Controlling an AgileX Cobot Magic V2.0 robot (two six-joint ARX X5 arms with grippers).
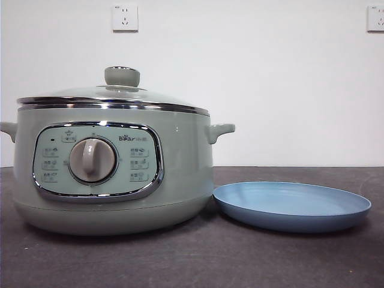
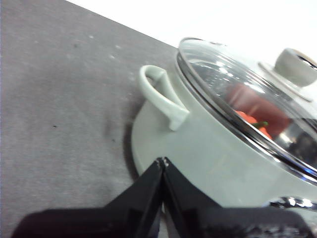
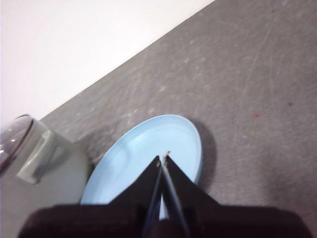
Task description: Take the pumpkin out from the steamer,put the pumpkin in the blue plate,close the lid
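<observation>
Front view: the steamer (image 1: 114, 174) fills the left of the frame with the lid (image 1: 114, 96) seated on it. The blue plate (image 1: 292, 205) lies at lower right, just beside the pot and bare. No arm shows.

Left wrist view: the left gripper (image 2: 162, 161), jaws pressed together and empty, hangs in front of the pot. The pumpkin (image 2: 255, 106), orange-red with a green stem, shows blurred through the glass at right centre.

Right wrist view: the right gripper (image 3: 163, 157), jaws closed on nothing, hangs in front of the plate.

Risk: the smooth round knob (image 2: 296, 67) could slip from a shallow grip, dropping the glass lid.
</observation>
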